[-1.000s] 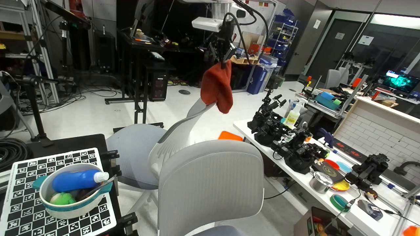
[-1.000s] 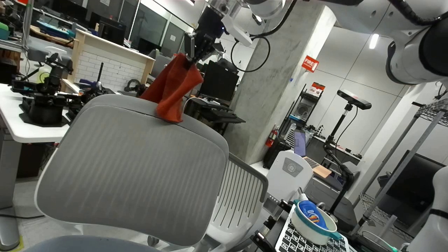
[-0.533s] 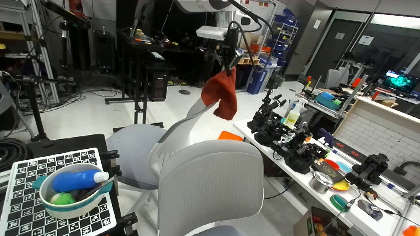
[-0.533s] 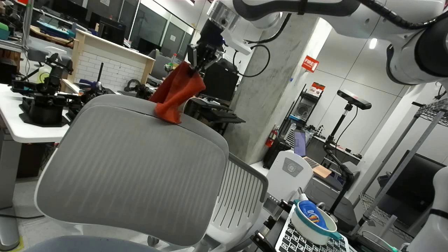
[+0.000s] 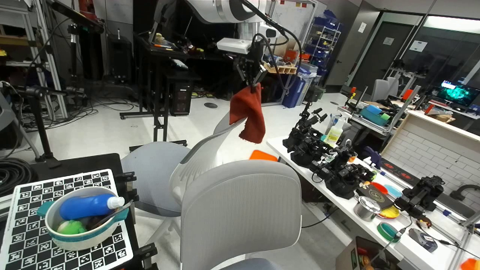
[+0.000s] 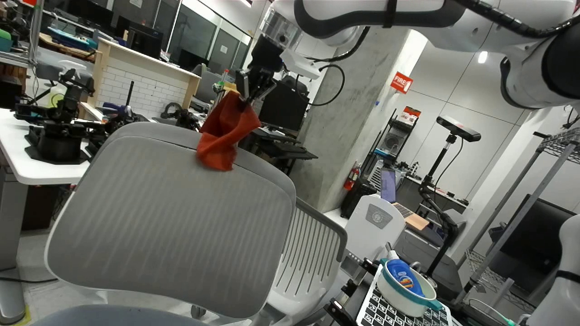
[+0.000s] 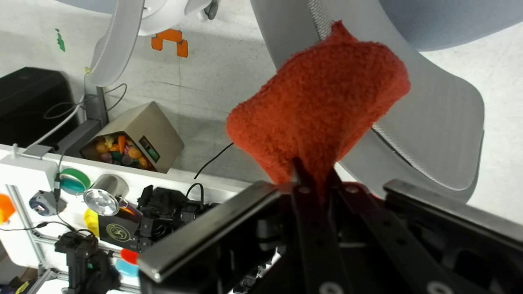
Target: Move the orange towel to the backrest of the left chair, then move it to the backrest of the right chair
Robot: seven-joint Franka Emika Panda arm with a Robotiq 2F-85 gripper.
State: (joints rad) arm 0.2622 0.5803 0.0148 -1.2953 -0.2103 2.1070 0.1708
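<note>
The orange-red towel (image 5: 249, 107) is pinched at its top by my gripper (image 5: 252, 87) and hangs folded. In an exterior view it meets the upper end of the farther grey chair's backrest (image 5: 204, 150), with a flap hanging beside it. In an exterior view the towel (image 6: 222, 140) lies across a large backrest's (image 6: 172, 217) top edge, its lower end in front of it, below my gripper (image 6: 247, 102). In the wrist view the gripper (image 7: 316, 179) is shut on the towel (image 7: 318, 98), which covers part of a grey backrest (image 7: 441, 122).
A second grey chair (image 5: 243, 202) stands close to the towel's chair. A white table (image 5: 348, 221) holds black arm devices (image 5: 311, 146) and a metal pot (image 5: 366, 208). A dark table carries a patterned board (image 5: 30, 191) and a bowl (image 5: 73, 243) with a blue bottle (image 5: 88, 206).
My gripper has moved down, still holding the towel. The towel's lower flap hangs further down beside and over the backrest than before. The chairs have not moved.
</note>
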